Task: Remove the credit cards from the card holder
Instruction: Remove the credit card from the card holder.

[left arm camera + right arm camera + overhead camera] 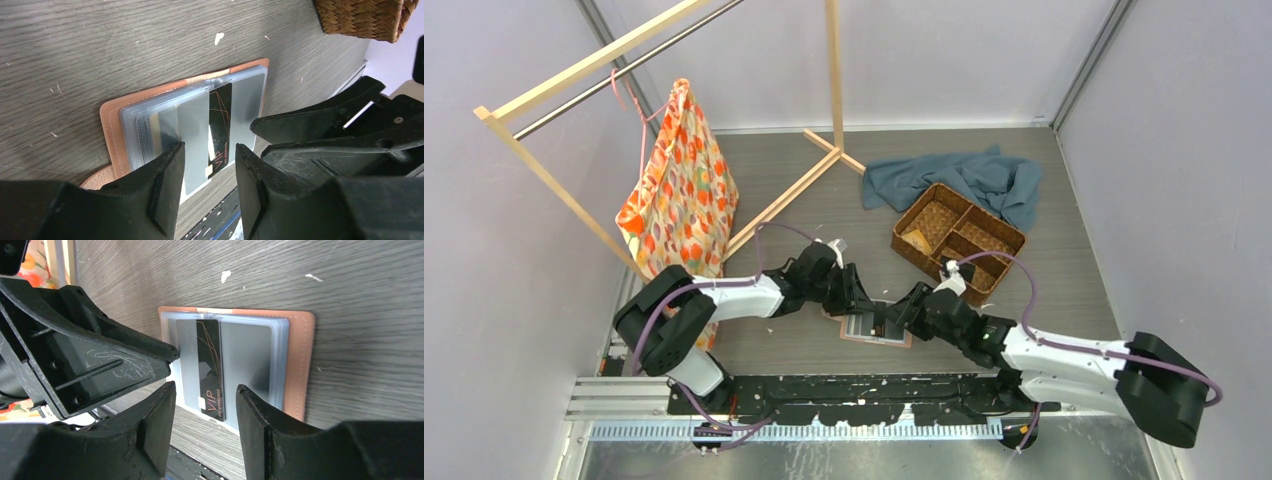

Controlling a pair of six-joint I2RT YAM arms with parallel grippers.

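The salmon-pink card holder lies open and flat on the table near its front edge, its clear grey sleeves facing up. A black credit card marked VIP pokes out of a sleeve toward the near edge, beside a pale card. My left gripper hovers open above the cards' protruding ends, nothing between its fingers. Facing it from the other side, my right gripper is open over the same black card and holds nothing either. The two grippers stand close together.
A brown woven three-compartment basket stands behind the right arm with a tan flat piece in one compartment. Behind it lies a blue cloth. A floral bag hangs on a wooden rack at left.
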